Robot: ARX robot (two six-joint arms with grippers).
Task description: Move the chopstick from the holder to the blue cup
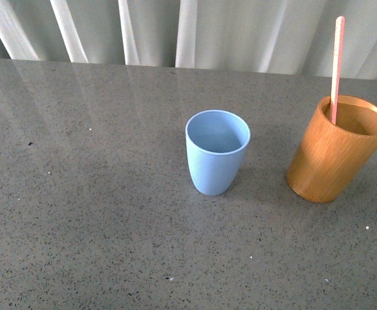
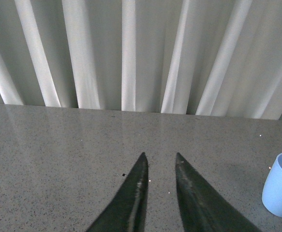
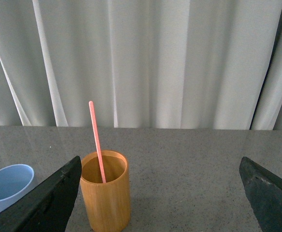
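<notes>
Nothing of the transfer is done yet, as I judge it: the chopstick is in the holder, the cup is empty, and neither arm shows in the front view. Everything is left to do: reach in, grip the stick, lift it clear of the rim, carry it across and lower it into the cup.

Nearest, in the wrist views, are the jaws. The left jaws are dark blades tapering to points at the bottom centre of their frame. They stand a narrow gap apart and hold nothing. The right jaws are spread wide, one blade in each lower corner of their frame, and are also empty. The holder stands low in that frame, beside the left-hand blade.

The tabletop is grey and finely speckled, stone-like and smooth, with a faint sheen. At the centre of the front view stands the cup. It is pale blue, matte and round, probably plastic, and narrows toward its base. Near it, at the right edge and not touching, is the holder, a straight open cylinder of orange-brown with a wood-like grain. The chopstick is thin, straight and pink. It stands almost upright against the holder's inner wall, and its upper part rises well above the rim into the upper right of the frame.

Farthest back, a pale curtain hangs in soft vertical folds across the top
</notes>
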